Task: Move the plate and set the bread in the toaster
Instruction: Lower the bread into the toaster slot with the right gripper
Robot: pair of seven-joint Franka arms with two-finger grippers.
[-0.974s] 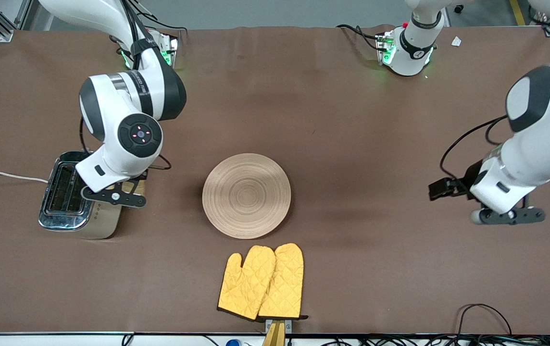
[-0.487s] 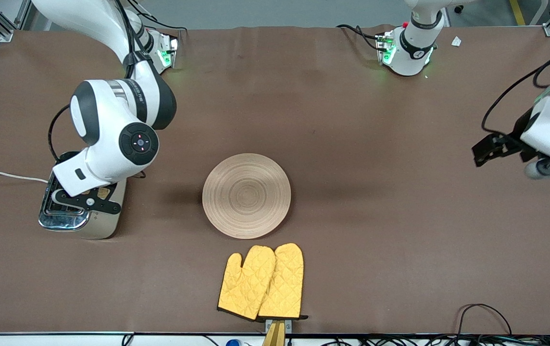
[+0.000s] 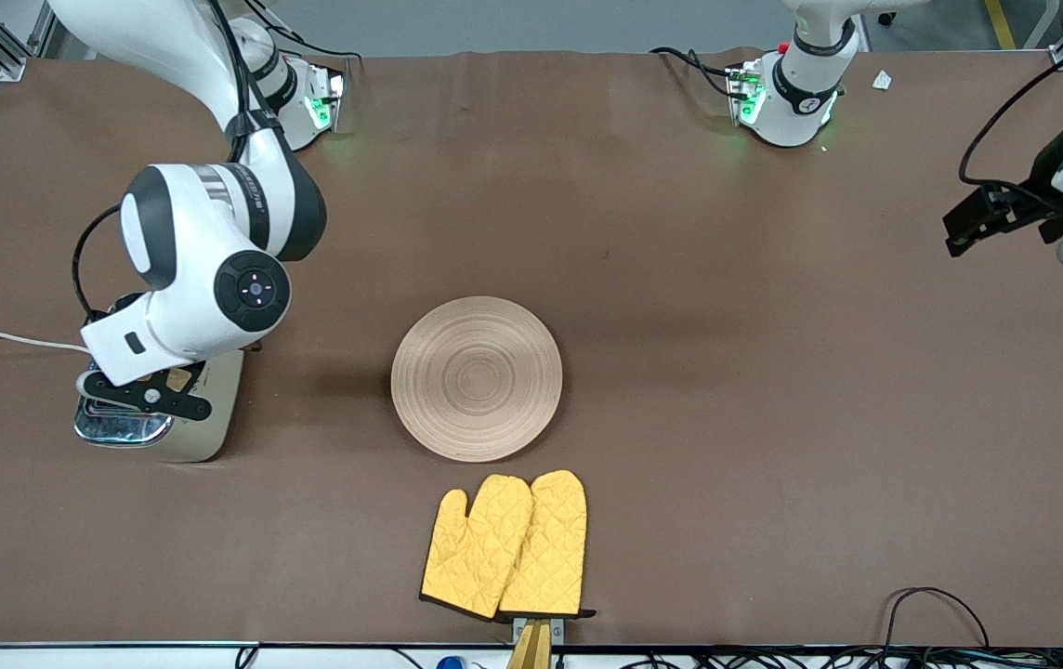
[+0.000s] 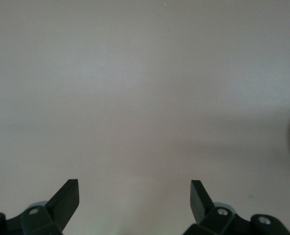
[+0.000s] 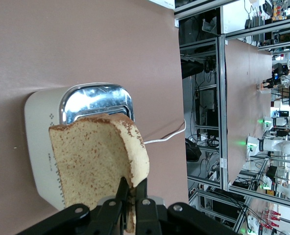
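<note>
The right tool (image 5: 130, 196), clenched on the bread (image 5: 98, 161), hangs over the toaster (image 3: 202, 409) near the tabletop's (image 3: 727, 418) right-arm edge. The left tool (image 4: 135, 198), released, waits above the left-arm edge. The plate (image 3: 477, 378) lies mid-tabletop, oven mitts (image 3: 505, 545) nearer the front camera.

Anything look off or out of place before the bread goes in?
Nothing stands out. The toaster is upright, the bread intact in the right tool over it, the plate flat and bare.
</note>
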